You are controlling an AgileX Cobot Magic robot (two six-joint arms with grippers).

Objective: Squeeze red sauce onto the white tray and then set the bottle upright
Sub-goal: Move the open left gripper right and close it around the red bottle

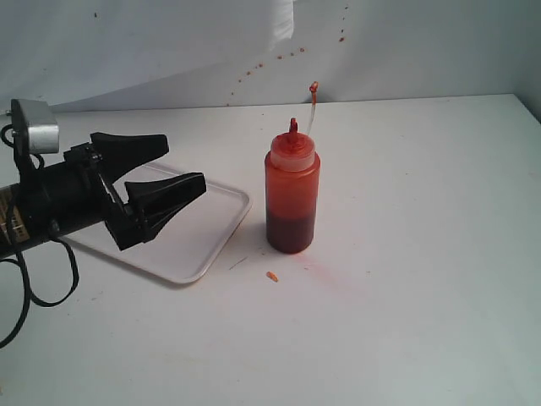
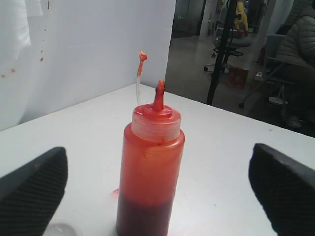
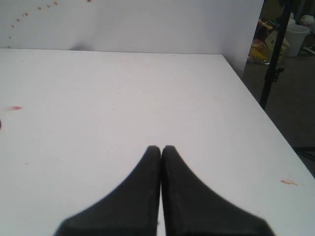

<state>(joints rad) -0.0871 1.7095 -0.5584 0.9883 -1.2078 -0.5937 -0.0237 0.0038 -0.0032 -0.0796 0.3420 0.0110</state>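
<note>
The left gripper (image 1: 184, 161) hovered above the shallow white plastic tray (image 1: 215, 228), fingers (image 1: 169, 193) spread, likely to take the translucent red-tinted plastic squeeze bottle (image 1: 292, 199) standing upright on the white worktop (image 1: 406, 296) just beside that tray; the right gripper (image 3: 161, 150) had its fingers pressed together, idle

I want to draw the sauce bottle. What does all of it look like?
The bottle is a see-through, red-tinted plastic cylinder with a pointed red nozzle and a cap sticking up on a thin clear tether. About its bottom third holds dark sauce. It stands upright on the white table beside the white tray, touching neither it nor the open left gripper.
</note>
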